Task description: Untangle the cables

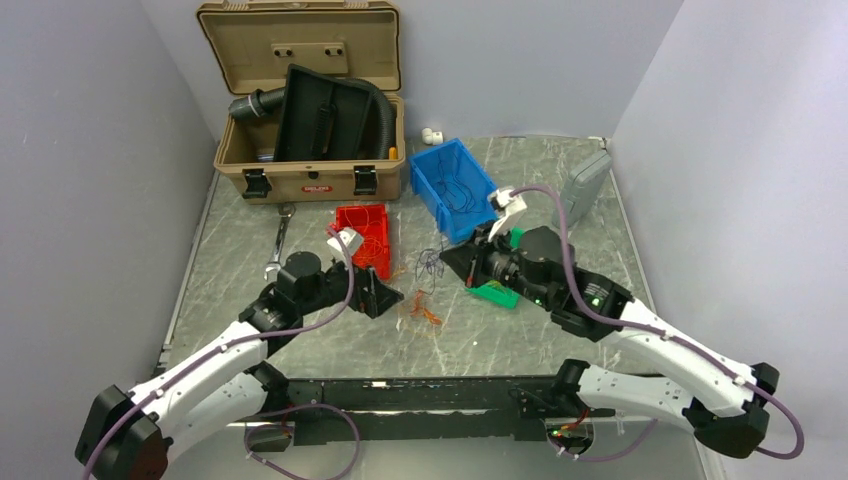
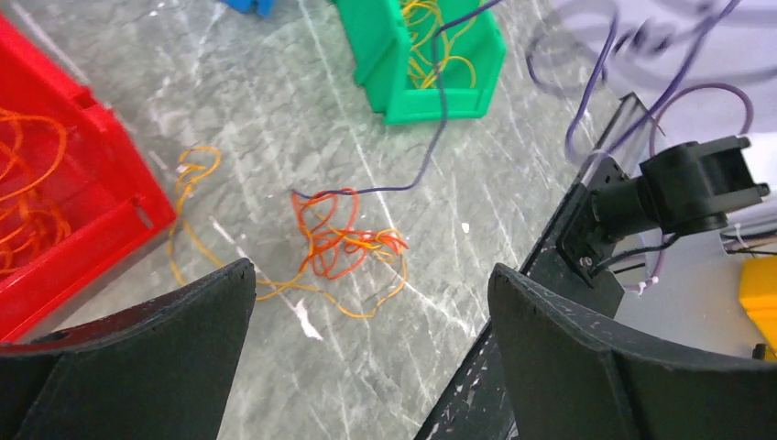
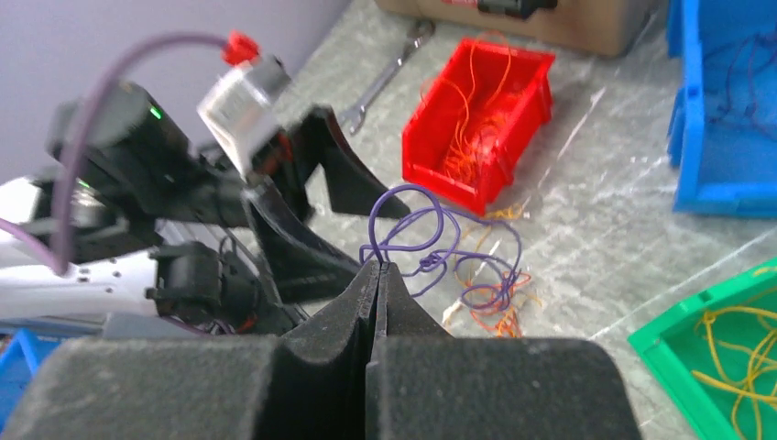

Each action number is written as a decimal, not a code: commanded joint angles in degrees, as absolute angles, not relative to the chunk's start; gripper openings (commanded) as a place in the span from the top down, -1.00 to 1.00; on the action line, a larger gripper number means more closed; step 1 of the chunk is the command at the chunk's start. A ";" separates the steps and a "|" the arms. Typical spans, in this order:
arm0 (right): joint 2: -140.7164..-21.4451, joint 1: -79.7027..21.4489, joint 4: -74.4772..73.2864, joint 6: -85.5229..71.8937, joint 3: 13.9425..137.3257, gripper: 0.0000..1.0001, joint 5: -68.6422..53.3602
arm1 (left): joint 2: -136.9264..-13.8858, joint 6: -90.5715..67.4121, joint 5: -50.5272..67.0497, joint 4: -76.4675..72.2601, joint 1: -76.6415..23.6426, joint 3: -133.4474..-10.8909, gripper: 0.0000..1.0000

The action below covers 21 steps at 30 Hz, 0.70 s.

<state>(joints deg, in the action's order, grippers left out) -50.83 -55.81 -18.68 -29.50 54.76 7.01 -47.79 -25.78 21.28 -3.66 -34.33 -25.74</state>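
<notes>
Left gripper spread wide, holding nothing, low over the bench left of centre. Red bin just behind it, orange wire inside. The cables lie mid-bench toward the near edge, an orange, red and yellow tangle. One purple strand rises from it rightward to my right gripper, whose fingers are pressed together, pinching that strand. Green bin sits partly under that wrist, yellow wire inside.

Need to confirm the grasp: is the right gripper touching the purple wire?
Touching. The right wrist view shows the right gripper shut, the purple wire rising from between its fingertips.
</notes>
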 commanded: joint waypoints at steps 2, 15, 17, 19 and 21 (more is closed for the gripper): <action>-49.01 -55.99 -22.79 -25.57 64.21 1.00 11.94 | -51.07 -25.89 20.93 -20.83 -38.74 -23.07 -0.99; -50.67 -55.92 -24.43 -22.62 76.48 1.00 16.08 | -77.76 -24.92 15.46 -25.55 -43.99 -31.89 -0.62; -50.76 -55.86 -24.41 -22.26 77.31 1.00 16.83 | -79.73 -25.82 16.27 -28.08 -44.01 -32.08 -0.32; -50.71 -55.89 -24.52 -21.84 78.08 1.00 17.95 | -80.85 -26.85 16.28 -30.89 -43.99 -31.96 0.00; -50.48 -55.90 -25.09 -20.89 79.06 1.00 20.38 | -81.56 -27.36 16.19 -32.28 -43.99 -31.93 0.59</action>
